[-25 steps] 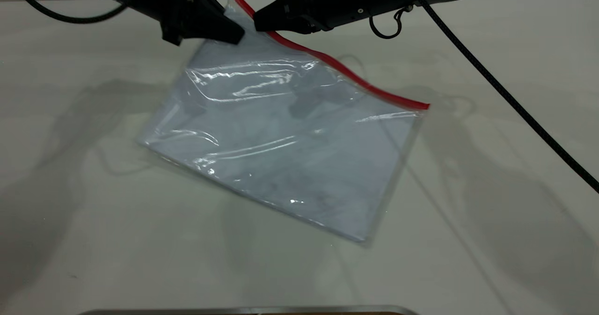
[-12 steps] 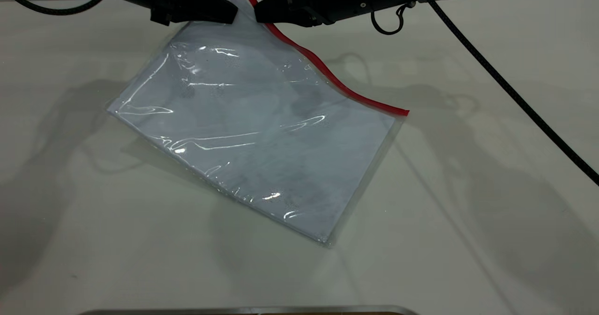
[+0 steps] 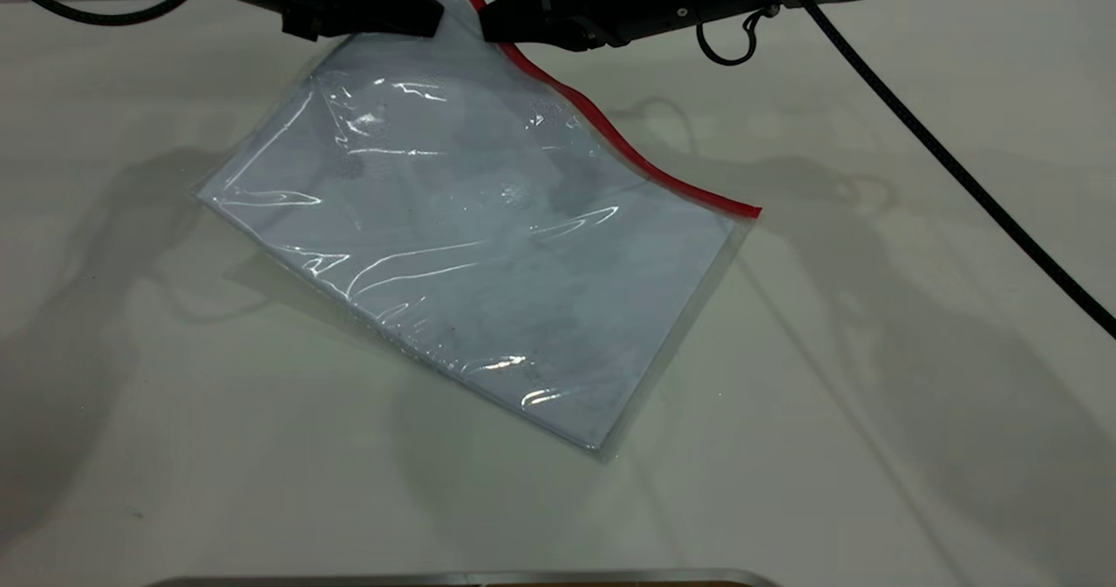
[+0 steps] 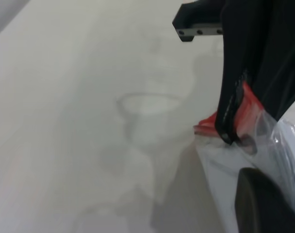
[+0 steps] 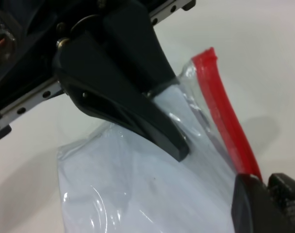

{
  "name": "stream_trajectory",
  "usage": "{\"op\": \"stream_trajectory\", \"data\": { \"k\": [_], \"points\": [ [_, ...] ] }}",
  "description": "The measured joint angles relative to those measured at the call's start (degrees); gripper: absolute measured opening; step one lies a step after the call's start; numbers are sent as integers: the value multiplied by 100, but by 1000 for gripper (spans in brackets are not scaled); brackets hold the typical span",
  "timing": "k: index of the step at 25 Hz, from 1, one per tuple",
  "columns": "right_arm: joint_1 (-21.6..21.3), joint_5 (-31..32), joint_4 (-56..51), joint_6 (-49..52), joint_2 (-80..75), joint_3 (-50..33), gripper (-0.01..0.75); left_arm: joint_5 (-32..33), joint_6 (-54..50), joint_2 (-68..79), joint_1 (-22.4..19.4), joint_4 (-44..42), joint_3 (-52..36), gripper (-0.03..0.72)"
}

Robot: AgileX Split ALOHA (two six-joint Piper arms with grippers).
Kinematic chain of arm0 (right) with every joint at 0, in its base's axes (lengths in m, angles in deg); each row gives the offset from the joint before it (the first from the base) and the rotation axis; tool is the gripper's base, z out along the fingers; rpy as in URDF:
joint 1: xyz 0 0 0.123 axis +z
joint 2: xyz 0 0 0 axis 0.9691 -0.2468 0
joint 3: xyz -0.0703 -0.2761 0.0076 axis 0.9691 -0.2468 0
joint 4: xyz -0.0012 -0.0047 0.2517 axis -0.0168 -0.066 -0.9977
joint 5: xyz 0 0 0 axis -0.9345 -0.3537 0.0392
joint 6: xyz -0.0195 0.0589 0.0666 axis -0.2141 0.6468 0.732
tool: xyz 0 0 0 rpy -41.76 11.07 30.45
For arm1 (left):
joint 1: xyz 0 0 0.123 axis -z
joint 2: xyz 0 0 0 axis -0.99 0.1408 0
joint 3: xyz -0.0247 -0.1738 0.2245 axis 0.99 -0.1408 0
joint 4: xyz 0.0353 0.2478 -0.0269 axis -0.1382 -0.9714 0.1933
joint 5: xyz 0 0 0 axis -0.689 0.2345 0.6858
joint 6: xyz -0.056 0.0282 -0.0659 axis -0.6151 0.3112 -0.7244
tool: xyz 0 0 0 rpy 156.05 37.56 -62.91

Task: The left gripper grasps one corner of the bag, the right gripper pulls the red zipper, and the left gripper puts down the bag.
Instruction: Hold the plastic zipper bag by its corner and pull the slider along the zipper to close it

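Note:
The bag (image 3: 471, 247), a clear bluish-white pouch, hangs tilted from its far top corner, with its lower edge near the table. The red zipper (image 3: 628, 146) runs along its upper right edge. My left gripper (image 3: 429, 22) is shut on the bag's top corner, just left of the zipper. In the right wrist view the left gripper's jaws pinch the plastic (image 5: 179, 145) beside the red zipper (image 5: 225, 116). My right gripper (image 3: 488, 29) is shut on the red zipper near that same corner. The left wrist view shows the right gripper (image 4: 230, 136) on the red strip (image 4: 247, 104).
The right arm's black cable (image 3: 959, 177) runs across the table's right side, and a small hook loop (image 3: 737, 42) hangs under that arm. A metal edge (image 3: 453, 578) lies along the near table edge. The white tabletop (image 3: 872, 395) surrounds the bag.
Over the last second the left gripper rose slightly and the bag's lower part swung left. Both grippers have kept their hold near the top corner, with little movement in the last half second.

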Motion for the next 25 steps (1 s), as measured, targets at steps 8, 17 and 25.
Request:
{"op": "stream_trajectory", "data": {
  "k": [8, 17, 25],
  "points": [
    [-59, 74, -88, -35, 0, 48, 45, 279, 5, -378, -233, 83, 0, 51],
    [-113, -202, 347, -46, -91, 48, 48, 360, 5, -635, -283, 120, 0, 50],
    [-331, -965, 2103, 468, -183, 11, 51, 446, 11, -825, -401, 264, -10, 50]
  ]
}}
